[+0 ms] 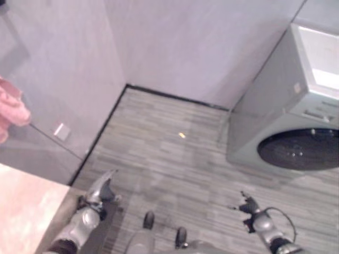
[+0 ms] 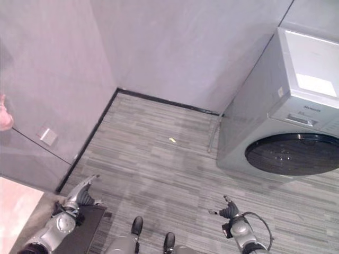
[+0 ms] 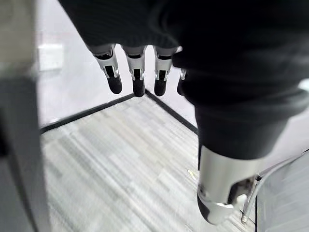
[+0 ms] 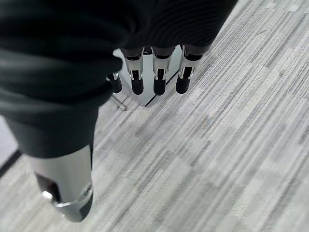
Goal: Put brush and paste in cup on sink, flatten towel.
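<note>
A pink towel (image 1: 11, 108) hangs at the far left edge beside a grey wall. Left hand (image 1: 101, 189) and right hand (image 1: 248, 206) hang low over striped grey floor (image 1: 175, 164), fingers straight, holding nothing. A washing machine (image 1: 296, 116) stands right

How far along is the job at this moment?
Nothing looks done. Both hands are open and hold nothing: the left robot hand hangs by the counter corner, the right robot hand over the grey floor near the washing machine. A pink towel hangs bunched at the far left. Placing the brush and paste in the cup and flattening the towel remain.
</note>
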`<state>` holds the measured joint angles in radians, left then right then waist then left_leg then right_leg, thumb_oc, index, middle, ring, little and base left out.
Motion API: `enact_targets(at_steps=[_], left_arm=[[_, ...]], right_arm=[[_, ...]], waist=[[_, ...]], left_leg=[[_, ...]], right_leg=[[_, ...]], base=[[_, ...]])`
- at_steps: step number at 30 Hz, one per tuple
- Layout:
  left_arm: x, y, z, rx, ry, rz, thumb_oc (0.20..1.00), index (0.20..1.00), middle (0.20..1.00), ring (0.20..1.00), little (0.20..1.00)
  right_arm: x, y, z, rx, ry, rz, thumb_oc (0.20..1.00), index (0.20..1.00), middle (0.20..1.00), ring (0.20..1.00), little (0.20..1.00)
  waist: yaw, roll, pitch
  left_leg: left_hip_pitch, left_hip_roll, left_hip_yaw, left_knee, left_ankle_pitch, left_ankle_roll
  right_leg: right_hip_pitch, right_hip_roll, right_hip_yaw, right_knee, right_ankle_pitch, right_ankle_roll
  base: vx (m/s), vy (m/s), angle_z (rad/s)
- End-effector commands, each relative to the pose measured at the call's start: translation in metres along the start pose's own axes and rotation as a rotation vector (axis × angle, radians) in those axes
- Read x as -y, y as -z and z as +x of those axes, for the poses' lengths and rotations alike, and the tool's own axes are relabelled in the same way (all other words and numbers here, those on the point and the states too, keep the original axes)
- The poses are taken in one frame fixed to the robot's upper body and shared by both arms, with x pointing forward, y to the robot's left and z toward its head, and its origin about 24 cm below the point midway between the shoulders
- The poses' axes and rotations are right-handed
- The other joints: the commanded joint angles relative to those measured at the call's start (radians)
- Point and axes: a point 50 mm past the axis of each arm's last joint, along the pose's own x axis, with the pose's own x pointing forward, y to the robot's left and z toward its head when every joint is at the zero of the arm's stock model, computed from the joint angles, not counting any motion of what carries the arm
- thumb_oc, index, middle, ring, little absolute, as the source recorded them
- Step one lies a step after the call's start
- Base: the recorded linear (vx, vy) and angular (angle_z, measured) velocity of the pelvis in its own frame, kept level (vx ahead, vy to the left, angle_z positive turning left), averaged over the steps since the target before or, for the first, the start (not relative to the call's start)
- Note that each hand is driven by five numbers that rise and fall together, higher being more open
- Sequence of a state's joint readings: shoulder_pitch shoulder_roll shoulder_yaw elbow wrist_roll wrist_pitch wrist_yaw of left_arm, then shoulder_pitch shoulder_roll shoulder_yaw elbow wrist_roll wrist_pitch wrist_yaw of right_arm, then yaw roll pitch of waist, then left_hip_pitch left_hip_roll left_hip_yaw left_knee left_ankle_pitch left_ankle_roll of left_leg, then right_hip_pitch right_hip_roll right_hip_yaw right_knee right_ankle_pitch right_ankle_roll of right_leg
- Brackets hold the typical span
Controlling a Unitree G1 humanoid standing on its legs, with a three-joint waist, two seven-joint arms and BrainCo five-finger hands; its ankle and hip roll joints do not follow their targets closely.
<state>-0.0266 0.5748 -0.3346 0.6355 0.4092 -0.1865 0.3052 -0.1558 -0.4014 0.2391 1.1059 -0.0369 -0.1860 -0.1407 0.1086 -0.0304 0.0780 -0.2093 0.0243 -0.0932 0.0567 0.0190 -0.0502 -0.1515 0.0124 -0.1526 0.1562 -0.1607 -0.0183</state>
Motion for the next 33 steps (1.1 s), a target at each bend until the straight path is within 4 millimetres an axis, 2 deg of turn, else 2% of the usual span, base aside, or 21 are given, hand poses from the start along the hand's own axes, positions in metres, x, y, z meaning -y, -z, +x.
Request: enact_targets(at_steps=[1, 5, 10, 16, 20, 22, 25, 33], left_arm=[[-0.046, 0.011, 0.011, -0.012, -0.138, 0.068, 1.0, 1.0, 1.0, 1.0, 1.0], [-0.051, 0.001, 0.014, 0.034, -0.151, 0.06, 1.0, 1.0, 1.0, 1.0, 1.0], [-0.061, -0.006, 0.015, 0.059, -0.194, 0.019, 1.0, 1.0, 1.0, 1.0, 1.0], [-0.053, -0.005, 0.015, 0.047, -0.178, -0.006, 1.0, 1.0, 1.0, 1.0, 1.0], [-0.049, -0.001, 0.013, 0.029, -0.168, -0.011, 1.0, 1.0, 1.0, 1.0, 1.0], [-0.05, -0.001, 0.013, 0.023, -0.177, -0.027, 1.0, 1.0, 1.0, 1.0, 1.0], [-0.054, -0.003, 0.014, 0.027, -0.199, -0.043, 1.0, 1.0, 1.0, 1.0, 1.0], [-0.059, -0.003, 0.016, 0.03, -0.21, -0.035, 1.0, 1.0, 1.0, 1.0, 1.0]], right_arm=[[0.009, -0.022, 0.004, 0.103, 0.033, 0.03, 1.0, 1.0, 1.0, 1.0, 1.0], [0.007, -0.018, 0.003, 0.091, 0.024, 0.027, 1.0, 1.0, 1.0, 1.0, 1.0], [0.003, -0.024, 0.003, 0.111, 0.011, 0.022, 1.0, 1.0, 1.0, 1.0, 1.0], [-0.006, -0.03, 0.006, 0.114, -0.014, 0.006, 1.0, 1.0, 1.0, 1.0, 1.0], [-0.013, -0.043, 0.006, 0.163, -0.031, -0.002, 1.0, 1.0, 1.0, 1.0, 1.0], [-0.018, -0.06, 0.007, 0.225, -0.041, 0.008, 1.0, 1.0, 1.0, 1.0, 1.0], [-0.016, -0.071, 0.006, 0.27, -0.033, 0.024, 1.0, 1.0, 1.0, 1.0, 1.0], [-0.018, -0.075, 0.006, 0.286, -0.041, 0.016, 1.0, 1.0, 1.0, 1.0, 1.0]], waist=[[-0.007, -0.035, 0.008], [0.003, -0.023, -0.009], [0.016, -0.015, -0.022], [0.031, -0.005, -0.042], [0.037, -0.003, -0.047], [0.038, 0.0, -0.043], [0.034, -0.002, -0.039], [0.035, -0.017, -0.041]], left_leg=[[0.032, -0.088, -0.055, 0.076, -0.115, 0.085], [0.061, -0.097, -0.057, 0.047, -0.12, 0.098], [0.082, -0.101, -0.061, 0.017, -0.113, 0.104], [0.105, -0.102, -0.062, -0.011, -0.104, 0.104], [0.11, -0.101, -0.059, -0.005, -0.108, 0.104], [0.11, -0.102, -0.059, 0.006, -0.116, 0.108], [0.105, -0.105, -0.054, 0.024, -0.12, 0.109], [0.114, -0.103, -0.038, 0.04, -0.132, 0.113]], right_leg=[[0.026, -0.023, -0.134, -0.044, 0.044, 0.09], [0.042, -0.031, -0.141, -0.05, 0.045, 0.096], [0.053, -0.036, -0.144, -0.055, 0.043, 0.099], [0.082, -0.035, -0.158, -0.094, 0.05, 0.1], [0.089, -0.034, -0.16, -0.094, 0.044, 0.099], [0.09, -0.039, -0.164, -0.079, 0.037, 0.098], [0.087, -0.044, -0.171, -0.061, 0.034, 0.103], [0.099, -0.047, -0.167, -0.058, 0.036, 0.111]], base=[[0.03, 0.04, 0.08], [0.07, 0.068, 0.09], [0.05, 0.04, 0.13], [0.04, 0.018, 0.08], [0.05, 0.013, 0.05], [0.05, 0.038, 0.02], [0.05, 0.056, 0.0], [0.05, 0.056, -0.03]])
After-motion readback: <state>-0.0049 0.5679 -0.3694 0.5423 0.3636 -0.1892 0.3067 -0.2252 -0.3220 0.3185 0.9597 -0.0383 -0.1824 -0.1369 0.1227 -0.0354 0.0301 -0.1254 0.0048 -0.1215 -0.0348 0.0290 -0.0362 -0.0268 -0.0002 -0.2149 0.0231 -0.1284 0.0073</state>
